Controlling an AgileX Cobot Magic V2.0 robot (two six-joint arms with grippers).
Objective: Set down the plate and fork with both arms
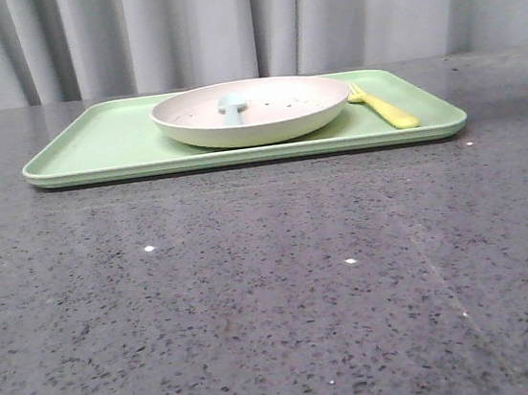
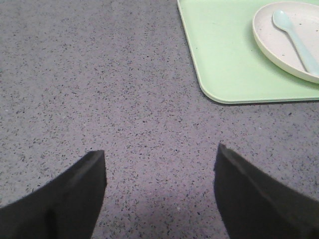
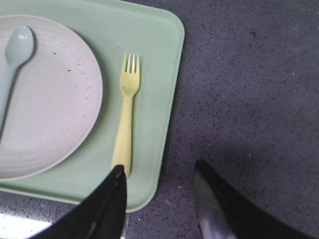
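In the front view a flat light-green tray (image 1: 94,146) lies on the grey speckled counter (image 1: 258,304) across the upper middle of the frame, before pale curtains (image 1: 223,19); the plate (image 1: 264,120) rests on the tray near its centre, with a pale blue spoon (image 1: 232,107) lying inside it; the fork (image 1: 385,107) lies on the tray just right of the plate, apart from its rim, tines pointing away from the camera. Only a dark bit of the right gripper shows in this view, at the right edge. In the left wrist view the left gripper (image 2: 159,194) hangs over bare counter, jaws spread, holding nothing; in the right wrist view the right gripper (image 3: 159,204) has jaws spread, one dark tip at the fork's handle end, the other over the counter beyond the tray's edge.
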